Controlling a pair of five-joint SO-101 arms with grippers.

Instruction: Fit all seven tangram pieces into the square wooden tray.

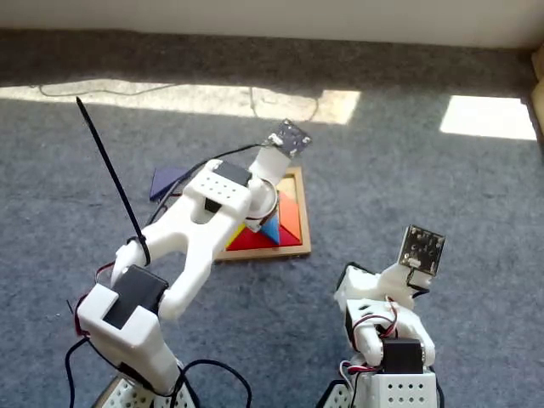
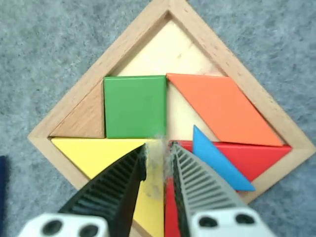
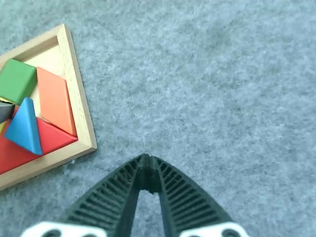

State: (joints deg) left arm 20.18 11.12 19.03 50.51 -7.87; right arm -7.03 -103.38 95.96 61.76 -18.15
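Wooden tray (image 2: pixel 74 102) lies on grey carpet (image 3: pixel 222 74), holding six pieces. A blue triangle (image 2: pixel 217 160) sits crooked atop the red one (image 2: pixel 261 155). Left gripper (image 2: pixel 158 145) hovers over the tray's middle, jaws slightly parted and empty, probably to nudge pieces flat. Right gripper (image 3: pixel 148 160), jaws clenched, waits aside. A dark purple piece (image 1: pixel 168 180) lies on the carpet just outside the tray.

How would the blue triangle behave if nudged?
Probably stiff and light: the blue triangle looks like thin painted wood. It lies atop the red triangle, not seated, so a nudge would likely slide it; flat faces shouldn't roll.
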